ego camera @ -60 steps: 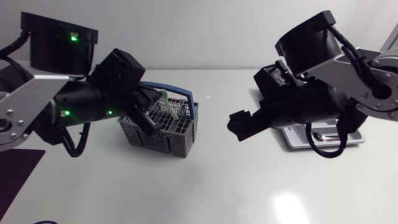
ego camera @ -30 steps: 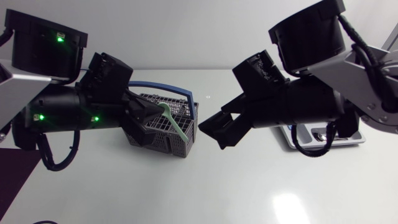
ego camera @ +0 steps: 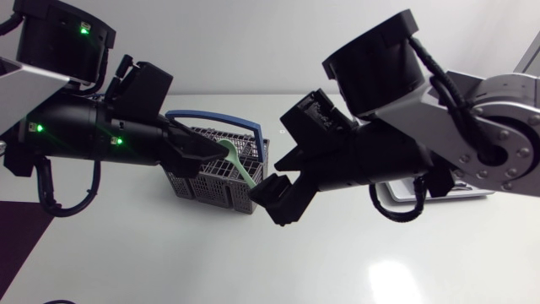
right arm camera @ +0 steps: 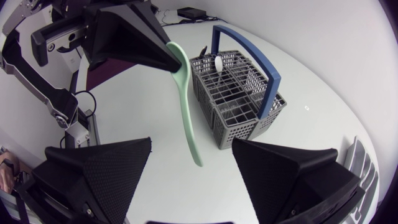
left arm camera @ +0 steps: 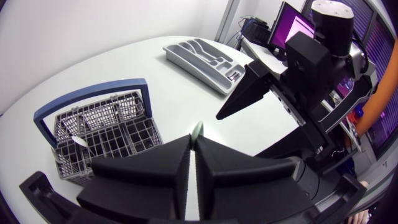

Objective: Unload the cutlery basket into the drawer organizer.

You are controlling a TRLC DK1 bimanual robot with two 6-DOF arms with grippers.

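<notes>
Right pincer [right arm camera: 191, 149]: spread wide, one broad matte wedge on either side of the spoon's free end; touching nothing that we can see
Spoon [right arm camera: 186, 106]: pale green, smooth and slim with a slight curve, plastic by the look; it hangs in the air beside the basket, its broader end pinched above and its narrow end dangling between our right wedges
Left pincer [left arm camera: 193, 149]: narrowed right down on the spoon, only a sliver of green showing past the tips
Step in hand: we judge it a handover from left to right, on the way to the organizer
Doing it well: we should close the right across the shaft's flat faces, well below the left tips so the wedges do not clash; grip nearer the middle than the very end, since smooth plastic may swivel; the left should let go only once the right holds firm
Basket [right arm camera: 239, 127]: grey open mesh in square compartments under a stiff blue hoop handle [right arm camera: 249, 53]; a white spoon [right arm camera: 218, 62] stands in a far compartment
Table [ego camera: 380, 262]: white and glossy
Organizer [left arm camera: 180, 59]: pale grey moulded tray with long curved troughs, well apart from the basket
</notes>
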